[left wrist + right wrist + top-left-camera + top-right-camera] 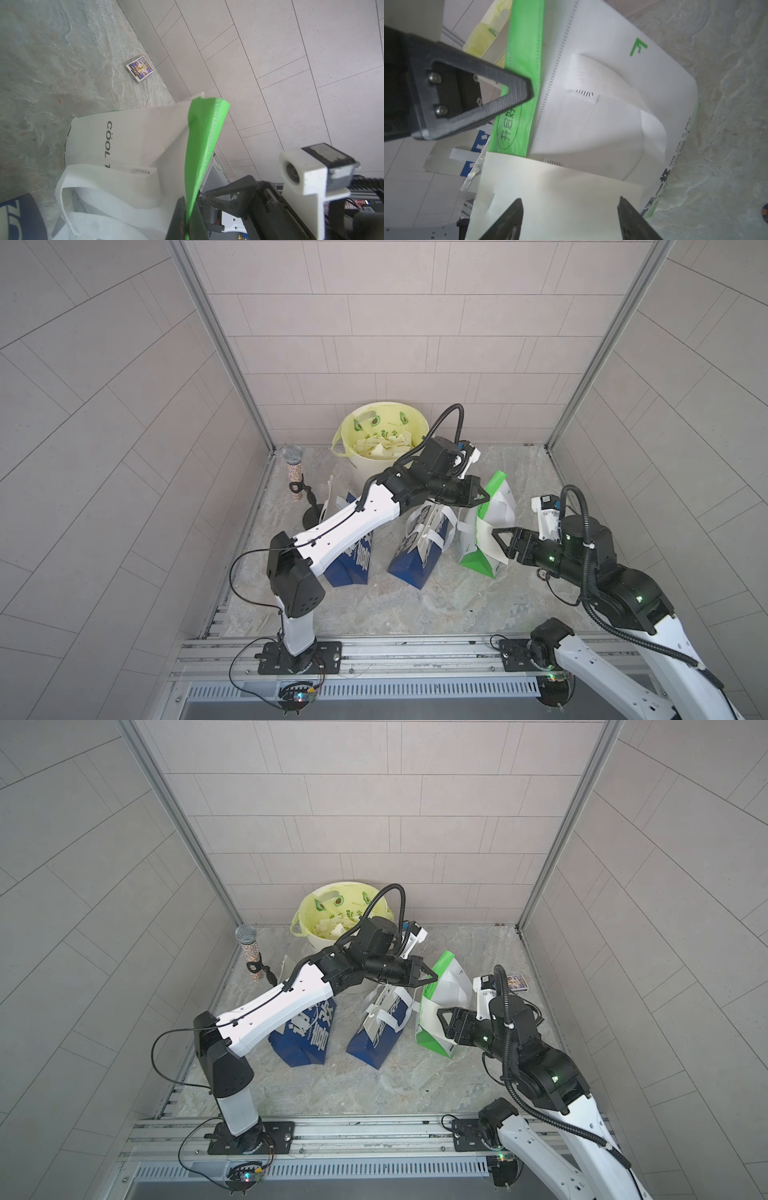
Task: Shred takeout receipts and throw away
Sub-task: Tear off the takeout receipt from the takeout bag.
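**Q:** Step in hand?
**A:** Freeing a receipt (560,187), I judge. My left gripper (188,220) is clamped on the bag (135,135), on its green edge. The right gripper (569,207) gapes wide and empty over the receipt on the bag's side.
**Q:** Next?
**A:** Probably pinch the receipt, peel it, tear it, then the bin (357,414).

- Left arm (353,522): rises from its base at lower left of the frame and reaches up toward centre, with the elbow bent and the forearm near level.
- Left claw (485,495): points right, jaws pressed together.
- Right arm (636,597): enters from lower right, wrist pointing left.
- Right claw (500,540): jaws wide apart; both fingers (512,218) show at the lower edge of the right wrist view.
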{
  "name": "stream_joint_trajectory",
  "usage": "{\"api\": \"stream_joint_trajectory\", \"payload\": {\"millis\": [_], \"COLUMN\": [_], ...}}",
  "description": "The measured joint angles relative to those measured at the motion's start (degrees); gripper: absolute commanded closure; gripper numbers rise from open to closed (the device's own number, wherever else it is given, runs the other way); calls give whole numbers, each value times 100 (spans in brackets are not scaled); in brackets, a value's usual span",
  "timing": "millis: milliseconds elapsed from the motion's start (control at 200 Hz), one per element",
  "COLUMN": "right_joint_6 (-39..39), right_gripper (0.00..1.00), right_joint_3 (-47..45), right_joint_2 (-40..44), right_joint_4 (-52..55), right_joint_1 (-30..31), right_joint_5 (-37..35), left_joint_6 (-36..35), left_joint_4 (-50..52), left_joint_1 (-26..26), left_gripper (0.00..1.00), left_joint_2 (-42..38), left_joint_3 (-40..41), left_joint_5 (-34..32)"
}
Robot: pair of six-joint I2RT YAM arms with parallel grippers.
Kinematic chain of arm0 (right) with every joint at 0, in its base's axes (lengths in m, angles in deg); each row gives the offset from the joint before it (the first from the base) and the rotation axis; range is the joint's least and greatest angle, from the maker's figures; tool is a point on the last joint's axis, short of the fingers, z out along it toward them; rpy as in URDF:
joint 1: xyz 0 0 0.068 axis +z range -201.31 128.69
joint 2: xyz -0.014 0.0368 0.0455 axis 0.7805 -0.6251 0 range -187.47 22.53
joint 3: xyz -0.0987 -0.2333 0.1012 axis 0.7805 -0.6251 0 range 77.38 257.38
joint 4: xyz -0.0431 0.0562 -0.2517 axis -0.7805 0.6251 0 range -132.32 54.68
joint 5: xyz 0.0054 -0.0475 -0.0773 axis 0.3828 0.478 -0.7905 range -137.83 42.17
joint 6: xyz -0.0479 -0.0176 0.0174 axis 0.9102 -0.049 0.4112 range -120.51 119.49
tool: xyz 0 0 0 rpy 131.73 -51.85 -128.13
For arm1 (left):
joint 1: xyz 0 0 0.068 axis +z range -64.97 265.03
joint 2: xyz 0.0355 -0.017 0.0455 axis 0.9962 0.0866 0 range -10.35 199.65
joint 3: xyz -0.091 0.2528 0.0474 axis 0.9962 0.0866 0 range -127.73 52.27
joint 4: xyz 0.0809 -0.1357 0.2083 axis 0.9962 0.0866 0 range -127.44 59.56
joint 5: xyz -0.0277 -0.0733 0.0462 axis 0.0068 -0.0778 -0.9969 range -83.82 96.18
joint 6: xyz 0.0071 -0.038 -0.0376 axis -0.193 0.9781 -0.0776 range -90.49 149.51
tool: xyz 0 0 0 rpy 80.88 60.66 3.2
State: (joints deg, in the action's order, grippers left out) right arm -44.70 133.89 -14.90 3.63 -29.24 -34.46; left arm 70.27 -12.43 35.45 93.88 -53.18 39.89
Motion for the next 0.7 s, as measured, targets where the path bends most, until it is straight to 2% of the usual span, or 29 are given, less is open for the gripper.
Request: {"api": "stream_joint_trajectory", "payload": {"millis": [135,335,455,700], "right_joint_6": [-476,-857,-1082,-1829], "right_gripper": [20,20,20,21], "right_joint_3": [-216,-800,-1152,-1707], "right_joint_2": [-24,249,426,654], "right_joint_4": [-332,-479,-595,-1655], "right_joint_1": [-754,-1735,-1921,-1950], "right_joint_5": [566,1456,1943,2815], "left_joint_6": [369,645,815,1014], "left_joint_4": [-308,-621,-872,-1196], "left_joint_1": [0,24,61,94], "left_gripper": [100,100,100,100], "left_joint_2": [-22,-275,-404,-431], "left_joint_3": [229,498,599,678], "left_joint_5": [-13,-31,-17,37]}}
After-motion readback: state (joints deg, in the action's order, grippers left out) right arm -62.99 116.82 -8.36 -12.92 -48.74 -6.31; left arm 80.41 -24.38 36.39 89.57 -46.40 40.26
